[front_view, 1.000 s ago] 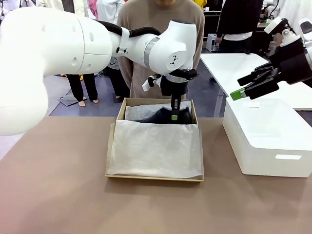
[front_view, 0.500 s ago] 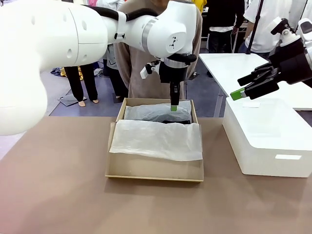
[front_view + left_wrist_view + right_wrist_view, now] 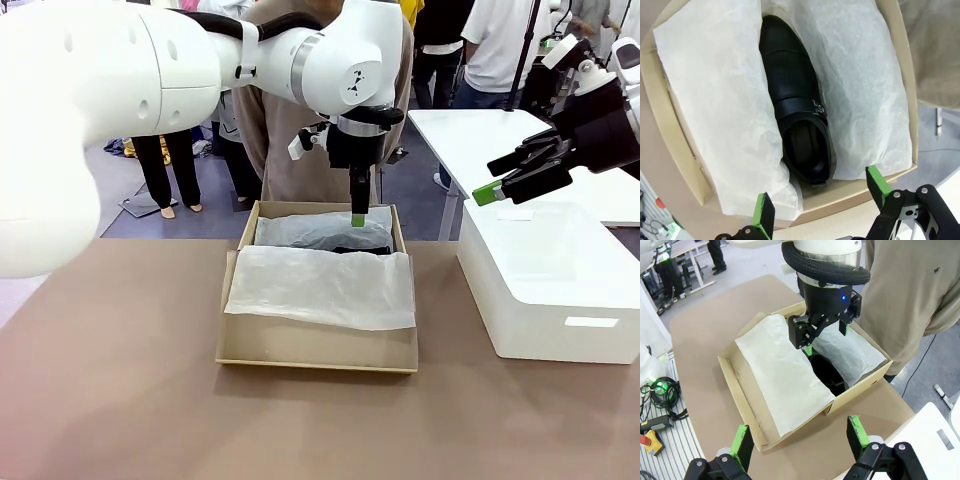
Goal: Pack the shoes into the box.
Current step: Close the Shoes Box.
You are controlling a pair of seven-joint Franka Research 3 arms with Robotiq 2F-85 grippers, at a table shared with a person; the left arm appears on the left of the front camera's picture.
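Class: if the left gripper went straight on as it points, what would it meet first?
Probably the left gripper meets the black shoe in the box first; tissue paper lies close beside.

This looks like a robotics lab or demo hall. White robot arms [image 3: 110,80] work over a brown table [image 3: 120,400], and people [image 3: 165,170] stand on the grey floor [image 3: 215,215] beyond its far side. White tables [image 3: 470,135] sit far right, with cables [image 3: 660,390] and a red stop button [image 3: 651,438] nearby.
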